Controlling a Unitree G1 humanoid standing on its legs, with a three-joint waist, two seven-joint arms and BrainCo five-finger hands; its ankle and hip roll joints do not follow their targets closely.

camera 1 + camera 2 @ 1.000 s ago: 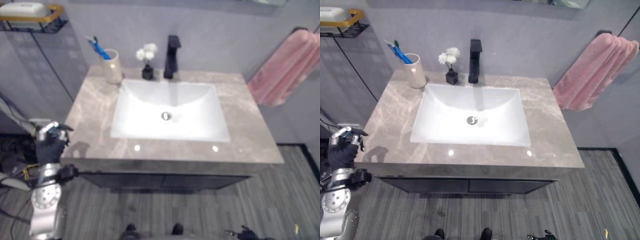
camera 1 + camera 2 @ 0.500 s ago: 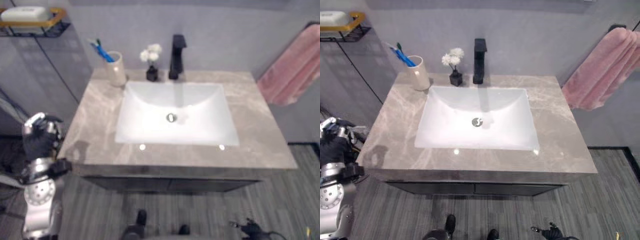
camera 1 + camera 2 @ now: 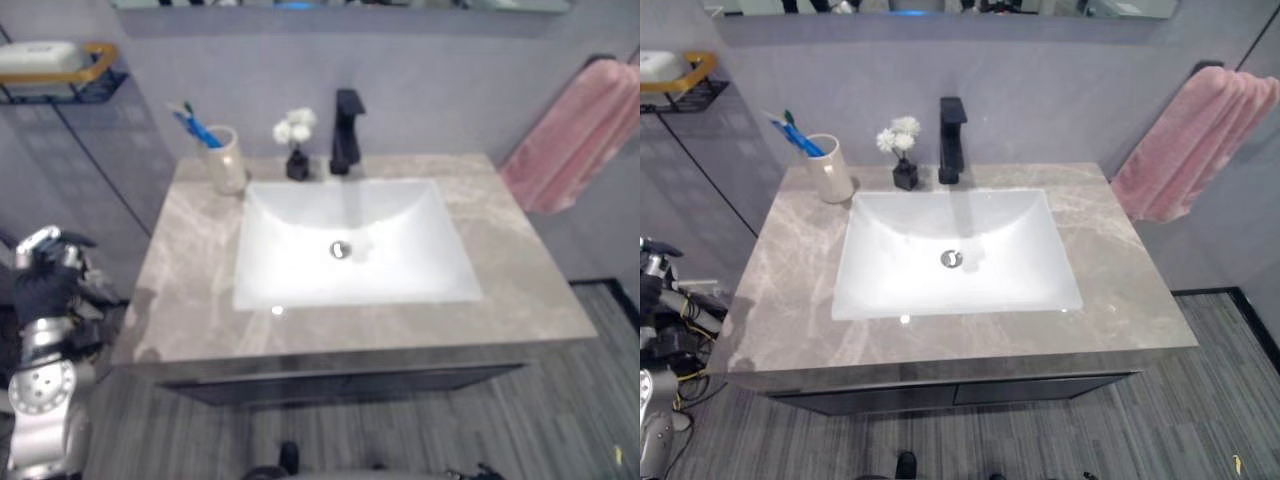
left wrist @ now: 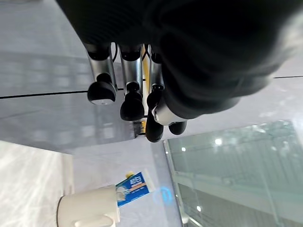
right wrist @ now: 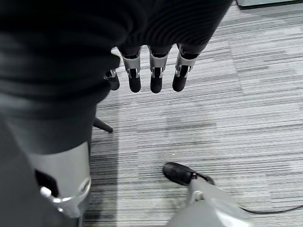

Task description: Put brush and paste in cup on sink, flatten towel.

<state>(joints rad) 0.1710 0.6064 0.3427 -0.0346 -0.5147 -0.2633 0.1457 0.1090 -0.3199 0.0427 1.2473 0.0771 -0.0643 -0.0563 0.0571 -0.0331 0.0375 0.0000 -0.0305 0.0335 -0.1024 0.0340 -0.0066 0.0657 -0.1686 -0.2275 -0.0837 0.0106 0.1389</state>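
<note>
Nearest to me, the left hand (image 3: 45, 270) is held up off the counter's left edge, above and outside it, its fingers (image 4: 132, 101) loosely relaxed and carrying nothing. The right hand (image 5: 151, 71) hangs down over the striped floor (image 5: 227, 123), fingers straight and bare as well.

The brush and paste (image 3: 792, 131) already stand in the cup (image 3: 830, 170), which sits at the back left corner of the counter (image 3: 770, 270), their handles leaning up and away to the left. So that half of the job looks finished, I'd say.

What is left is the pink towel (image 3: 1185, 145), and it hangs bunched from a bar on the wall beyond the counter's far right corner (its folds run steeply down toward the left). From the left hand it lies clear across the whole sink (image 3: 955, 255), up and to the right; the right arm is on the towel's side and seems the better choice, though it must first lift from well below counter height.

Little stands in the way: the black tap (image 3: 951, 138) and the small vase of white flowers (image 3: 902, 152) sit at the back centre, well apart from the towel. A wire shelf (image 3: 60, 70) holding a soap dish hangs on the left wall.
</note>
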